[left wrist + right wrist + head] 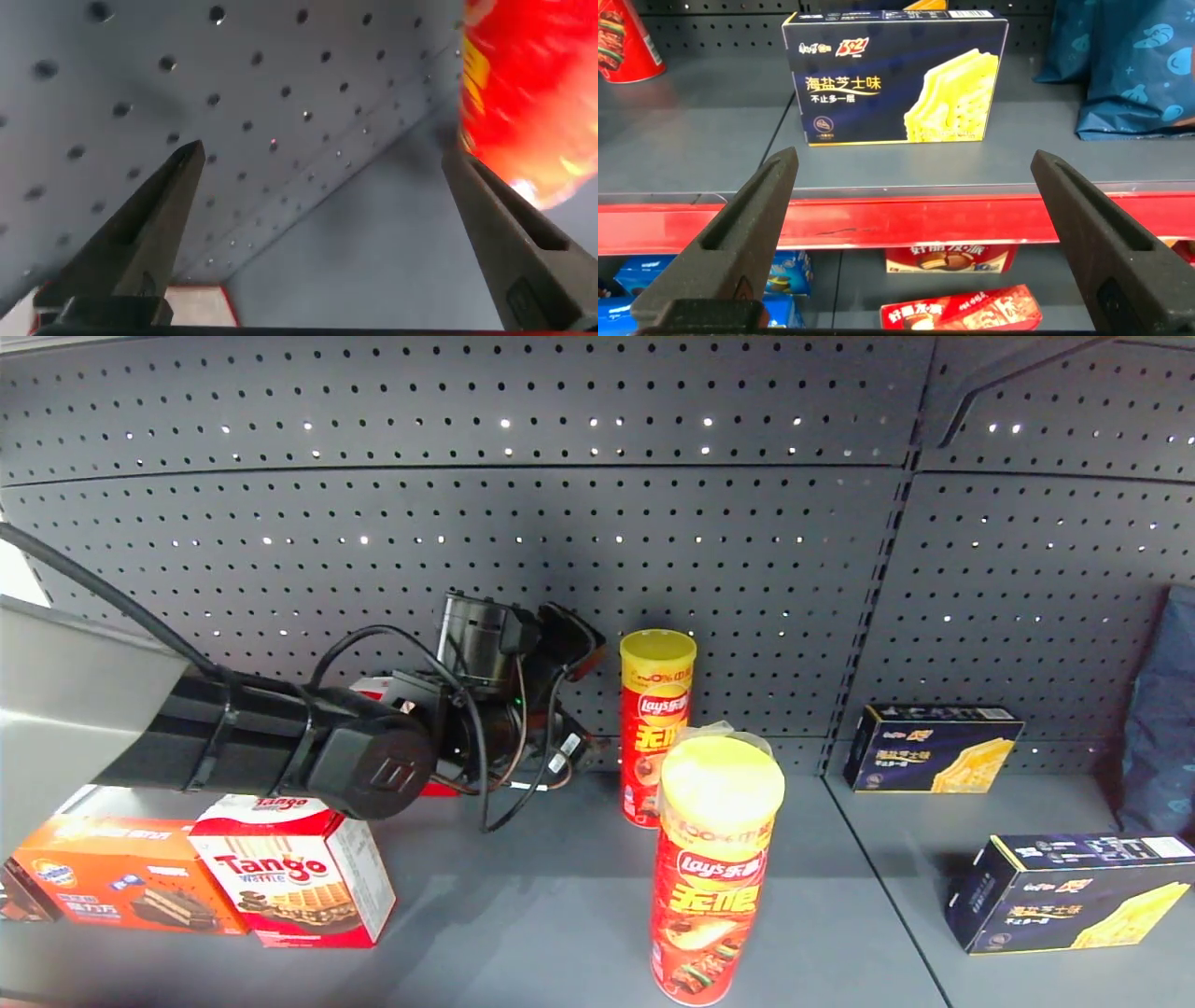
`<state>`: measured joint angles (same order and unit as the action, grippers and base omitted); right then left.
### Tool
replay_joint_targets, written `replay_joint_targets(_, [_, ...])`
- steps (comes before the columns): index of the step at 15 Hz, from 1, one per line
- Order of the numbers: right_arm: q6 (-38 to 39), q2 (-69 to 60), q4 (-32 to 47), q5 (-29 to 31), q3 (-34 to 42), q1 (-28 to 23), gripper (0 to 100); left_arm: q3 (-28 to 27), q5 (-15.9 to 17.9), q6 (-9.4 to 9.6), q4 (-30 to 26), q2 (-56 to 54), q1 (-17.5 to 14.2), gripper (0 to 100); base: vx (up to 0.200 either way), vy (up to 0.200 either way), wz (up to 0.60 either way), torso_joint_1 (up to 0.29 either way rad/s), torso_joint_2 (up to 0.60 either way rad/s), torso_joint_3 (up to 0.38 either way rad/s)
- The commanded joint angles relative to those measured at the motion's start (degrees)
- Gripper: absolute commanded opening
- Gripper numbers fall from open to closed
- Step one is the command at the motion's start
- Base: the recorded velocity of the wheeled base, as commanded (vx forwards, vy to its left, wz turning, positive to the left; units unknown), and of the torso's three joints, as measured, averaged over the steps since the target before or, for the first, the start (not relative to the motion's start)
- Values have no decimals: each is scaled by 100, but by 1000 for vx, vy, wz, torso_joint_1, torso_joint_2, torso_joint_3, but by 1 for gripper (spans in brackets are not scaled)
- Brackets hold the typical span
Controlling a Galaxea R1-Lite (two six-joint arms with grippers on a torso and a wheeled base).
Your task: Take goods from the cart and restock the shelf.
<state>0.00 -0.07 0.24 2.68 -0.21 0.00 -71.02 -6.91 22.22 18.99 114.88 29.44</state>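
Red chip can point(656, 728), yellow lid, is standing upright at the shelf point(541, 896) back, just beside my left pincer point(322, 157), which is gaping wide and empty; my right pincer point(915, 159) is hanging open too.

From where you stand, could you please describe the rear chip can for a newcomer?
Find the grey pegboard wall behind the shelf. Beside the left arm's open fingers stands a red chip can with a yellow lid. Unlike the second can, it stands near that wall.
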Motion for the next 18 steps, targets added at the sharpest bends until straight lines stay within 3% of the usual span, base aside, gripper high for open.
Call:
replay_joint_targets(1, [0,7,2,-5,-6,0,100,-105,6,-25,8,263,9,100,0,0,0,0,0,0])
replay_joint_targets(4, [0,7,2,4,3,0,100,-96,6,-166,8,271,35,100,0,0,0,0,0,0])
replay_joint_targets(18, [0,7,2,4,3,0,100,-166,6,-324,8,438,123,100,0,0,0,0,0,0])
